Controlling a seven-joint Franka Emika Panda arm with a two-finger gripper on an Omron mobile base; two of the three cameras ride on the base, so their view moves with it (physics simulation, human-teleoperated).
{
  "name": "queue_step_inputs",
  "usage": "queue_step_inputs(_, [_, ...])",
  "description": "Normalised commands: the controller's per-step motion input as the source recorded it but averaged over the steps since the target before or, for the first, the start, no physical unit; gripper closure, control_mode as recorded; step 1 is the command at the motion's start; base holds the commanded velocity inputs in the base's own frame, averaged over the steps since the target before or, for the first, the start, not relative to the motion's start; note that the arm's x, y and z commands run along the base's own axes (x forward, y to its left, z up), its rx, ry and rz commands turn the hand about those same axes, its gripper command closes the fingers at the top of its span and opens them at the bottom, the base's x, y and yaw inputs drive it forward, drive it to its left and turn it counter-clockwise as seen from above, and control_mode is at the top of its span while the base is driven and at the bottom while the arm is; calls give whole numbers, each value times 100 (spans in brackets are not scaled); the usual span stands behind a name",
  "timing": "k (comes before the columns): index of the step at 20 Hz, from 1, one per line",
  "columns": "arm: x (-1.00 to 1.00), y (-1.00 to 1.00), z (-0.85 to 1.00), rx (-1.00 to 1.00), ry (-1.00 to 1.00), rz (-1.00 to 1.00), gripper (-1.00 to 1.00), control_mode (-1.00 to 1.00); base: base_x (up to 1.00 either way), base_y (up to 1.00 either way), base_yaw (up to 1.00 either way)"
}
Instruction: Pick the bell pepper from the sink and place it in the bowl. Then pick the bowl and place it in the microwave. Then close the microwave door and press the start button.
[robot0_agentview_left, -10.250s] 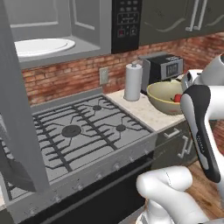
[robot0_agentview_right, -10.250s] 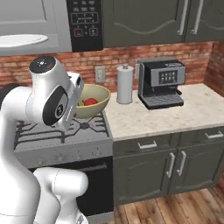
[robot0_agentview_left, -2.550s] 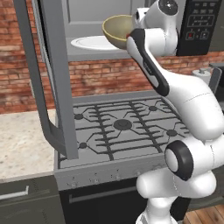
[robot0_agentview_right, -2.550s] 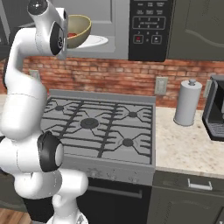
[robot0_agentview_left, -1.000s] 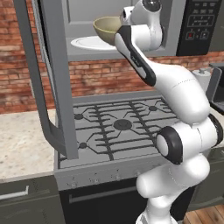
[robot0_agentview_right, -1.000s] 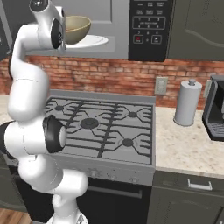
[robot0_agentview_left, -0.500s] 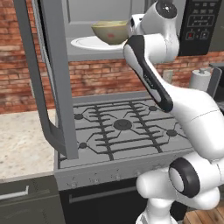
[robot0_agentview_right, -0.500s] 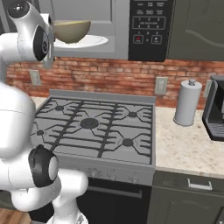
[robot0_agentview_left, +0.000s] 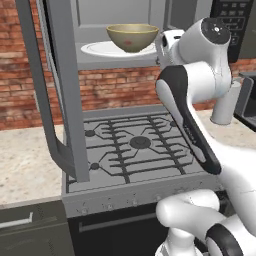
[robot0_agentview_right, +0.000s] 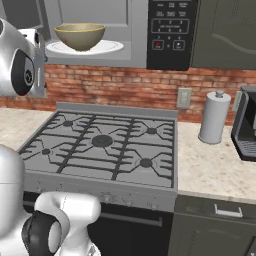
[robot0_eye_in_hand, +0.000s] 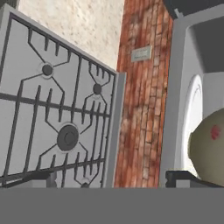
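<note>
Hidden: the gripper (robot0_eye_in_hand: 107, 177) is cut off in the hand view, where just the two dark finger tips (robot0_eye_in_hand: 183, 178) rise at the bottom edge; in the left base view the arm's big white joint covers most of the hand. The bell pepper cannot be made out; a small red patch on the bowl's outer wall in the left base view and the hand view is too small to identify.
Gripper state: jaws spread wide, one tip at each side of the hand view, nothing between them; released.
Bowl vs gripper: the bowl (robot0_eye_in_hand: 209, 148) bulges in at the right edge of the hand view, just above the right tip, apart from it and outside the gap.
Arm pose: raised high, elbow bent, hand level with the cavity and just outside its opening, to the right of the bowl in the left base view; the hand is rolled, so the stove (robot0_eye_in_hand: 52, 105) looks tipped on its side.
Stove: grey gas range (robot0_agentview_left: 132, 145) below the arm.
Microwave door: the microwave door (robot0_agentview_left: 60, 90) hangs swung open at the left.
Bowl place: the bowl (robot0_agentview_left: 132, 37) stands upright on the white plate (robot0_agentview_right: 107, 47) inside the microwave (robot0_agentview_right: 125, 20).
Keypad: black keypad (robot0_agentview_right: 170, 32), right of the cavity.
Far counter: paper towel roll (robot0_agentview_right: 214, 117) and coffee machine (robot0_agentview_right: 246, 132).
</note>
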Motion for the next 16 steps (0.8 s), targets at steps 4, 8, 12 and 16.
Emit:
queue_step_inputs(4, [-98,0,-60,0,0,0,-100,-100,0,0,0])
queue_step_inputs(8, [-79,0,-94,-4,-2,0,-100,-100,0,0,0])
queue_step_inputs(12, [-72,0,-95,-3,0,3,-100,-100,0,0,0])
queue_step_inputs(16, [-68,0,-72,0,0,6,-100,-100,0,0,0])
